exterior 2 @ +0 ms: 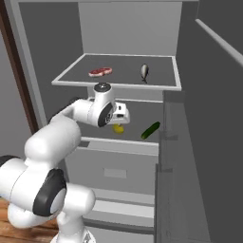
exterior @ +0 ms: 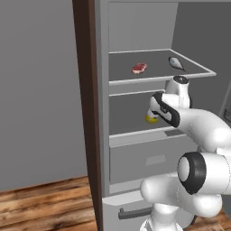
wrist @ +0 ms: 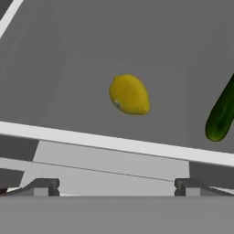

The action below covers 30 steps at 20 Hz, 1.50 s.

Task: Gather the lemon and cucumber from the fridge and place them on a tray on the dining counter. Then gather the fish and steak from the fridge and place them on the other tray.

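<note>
Yellow against dark grey: the lemon (wrist: 129, 94) sits alone near the middle of the fridge's (exterior 2: 61, 47) lower shelf (wrist: 114, 144), just behind its pale front edge, w/ the cucumber (wrist: 222, 114) lying apart toward the shelf's right side. The robot's claw (wrist: 114, 187) hangs in front of that shelf, jaws spread to their widest and holding nothing, lined up roughly on the lemon, presumably so the fruit can pass between the tips on approach. One shelf up, the steak (exterior 2: 100, 71) and the fish (exterior 2: 144, 70) rest well apart, untouched, likely left for the second tray. Judging by the layout, the task is at its start: no food has left the fridge, and the lemon looks like the first pick.
</note>
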### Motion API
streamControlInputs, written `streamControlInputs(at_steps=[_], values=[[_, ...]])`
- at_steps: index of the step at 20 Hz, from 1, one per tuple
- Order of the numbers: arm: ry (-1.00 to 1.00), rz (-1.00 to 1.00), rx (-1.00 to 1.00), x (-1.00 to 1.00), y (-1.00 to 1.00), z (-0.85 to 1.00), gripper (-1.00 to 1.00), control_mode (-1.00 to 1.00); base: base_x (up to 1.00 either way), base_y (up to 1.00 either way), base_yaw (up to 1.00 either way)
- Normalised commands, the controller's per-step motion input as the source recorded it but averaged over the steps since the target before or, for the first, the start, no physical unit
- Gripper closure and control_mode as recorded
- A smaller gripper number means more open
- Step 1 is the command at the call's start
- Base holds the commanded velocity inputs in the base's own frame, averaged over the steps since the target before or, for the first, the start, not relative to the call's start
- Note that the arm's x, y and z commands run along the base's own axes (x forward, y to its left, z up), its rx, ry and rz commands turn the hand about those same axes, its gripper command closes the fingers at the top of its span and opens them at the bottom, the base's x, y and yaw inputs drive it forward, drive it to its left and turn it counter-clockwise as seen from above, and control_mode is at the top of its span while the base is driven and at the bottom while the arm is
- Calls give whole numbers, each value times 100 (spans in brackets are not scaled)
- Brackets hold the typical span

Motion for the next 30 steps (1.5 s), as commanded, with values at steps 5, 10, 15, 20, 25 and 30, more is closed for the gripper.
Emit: streamControlInputs(at_steps=[5,10,15,20,25,30], values=[[0,2,-1,28,0,-28,-100,-100,0,0,0],[1,2,0,21,0,-20,-100,-100,0,0,0],[1,2,0,18,0,-19,-100,-100,0,0,0],[1,3,0,21,0,-17,-100,-100,0,0,0],[2,3,0,21,0,-14,-100,-100,0,0,0],[4,3,0,21,0,-10,-100,-100,0,0,0]])
